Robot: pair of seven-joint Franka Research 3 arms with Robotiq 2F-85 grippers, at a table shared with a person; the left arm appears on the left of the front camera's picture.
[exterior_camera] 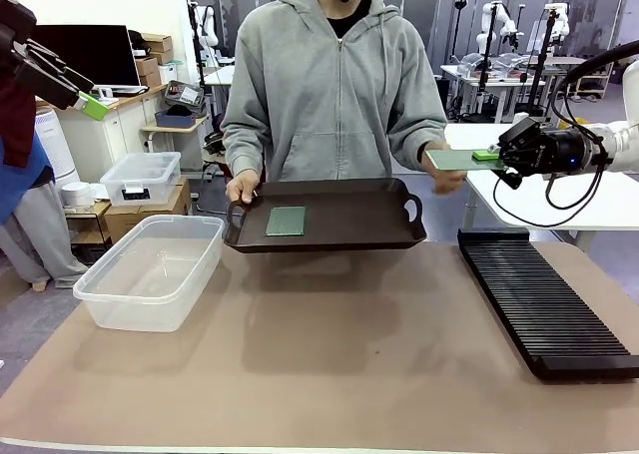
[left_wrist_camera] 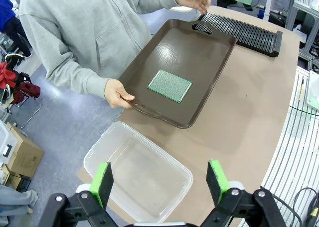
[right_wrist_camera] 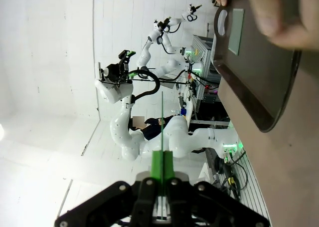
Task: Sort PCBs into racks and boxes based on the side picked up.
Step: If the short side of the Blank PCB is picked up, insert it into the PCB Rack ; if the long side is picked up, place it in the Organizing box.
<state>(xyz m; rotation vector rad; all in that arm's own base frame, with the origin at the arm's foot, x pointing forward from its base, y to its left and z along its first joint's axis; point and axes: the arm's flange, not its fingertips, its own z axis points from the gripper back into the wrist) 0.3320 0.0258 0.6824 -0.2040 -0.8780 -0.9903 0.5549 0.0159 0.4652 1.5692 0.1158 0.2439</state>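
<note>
A person holds a dark brown tray over the table's far edge, with one green PCB lying flat on it. My right gripper is shut on the edge of a second PCB, level in the air just right of the tray, by the person's hand. In the right wrist view that PCB shows edge-on between the shut fingers. My left gripper hangs open high above the clear box, looking down on the tray's PCB. The black rack lies at the right.
The clear box stands at the table's far left corner. A smaller lidded bin sits on cartons behind it. A white table stands beyond the rack. Brown mat spreads between box and rack.
</note>
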